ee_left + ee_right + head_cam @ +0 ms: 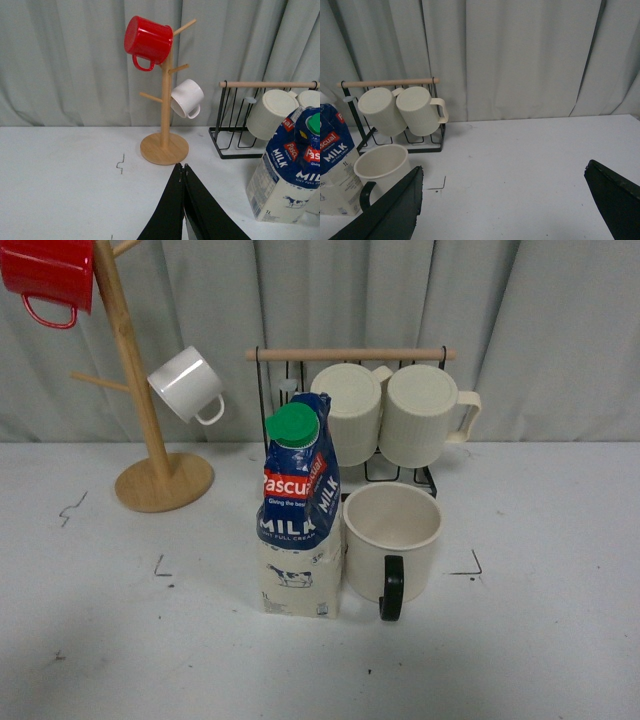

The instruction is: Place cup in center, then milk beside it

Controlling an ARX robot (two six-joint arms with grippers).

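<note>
Standing upright at the middle of the white table (100, 640), the Pascual milk carton (300, 530) touches the left side of the cream cup (392, 530), whose black handle faces the camera. Behind them, two ribbed cream mugs (385, 410) hang on a black wire rack (430, 475). The left gripper (185, 167) is pressed closed and holds nothing; the right gripper (502, 200) is spread wide, also holding nothing.

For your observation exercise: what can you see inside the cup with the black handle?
The cup looks empty: only its bare cream inner wall shows. Its bottom is hidden by the near rim, so a little liquid or something small there cannot be ruled out.
</note>
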